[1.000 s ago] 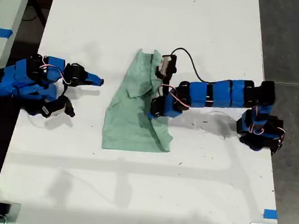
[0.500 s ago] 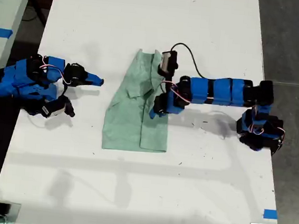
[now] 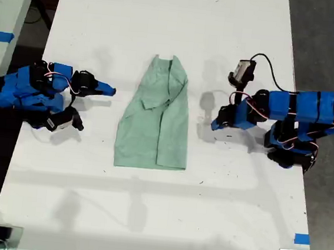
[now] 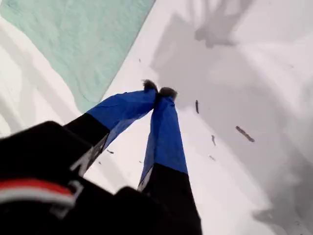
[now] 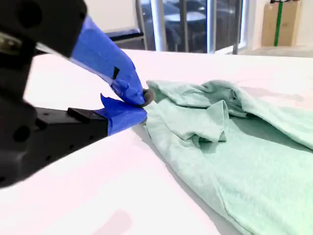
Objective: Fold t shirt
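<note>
White desk [image 3: 146,217] fills the exterior view, with the t shirt [image 3: 155,121] lying mid-desk, both sides already turned in to make a narrow strip. By my judgement the sleeve folds are done and the lengthwise fold is next, which calls for gripping the hem end and carrying it toward the collar. My first hand [image 4: 158,91] hangs over bare desk beside the shirt, tips pressed together, holding nothing. My second hand [image 5: 142,102] sits on the shirt's other side, also closed and empty, just short of the cloth edge.
</note>
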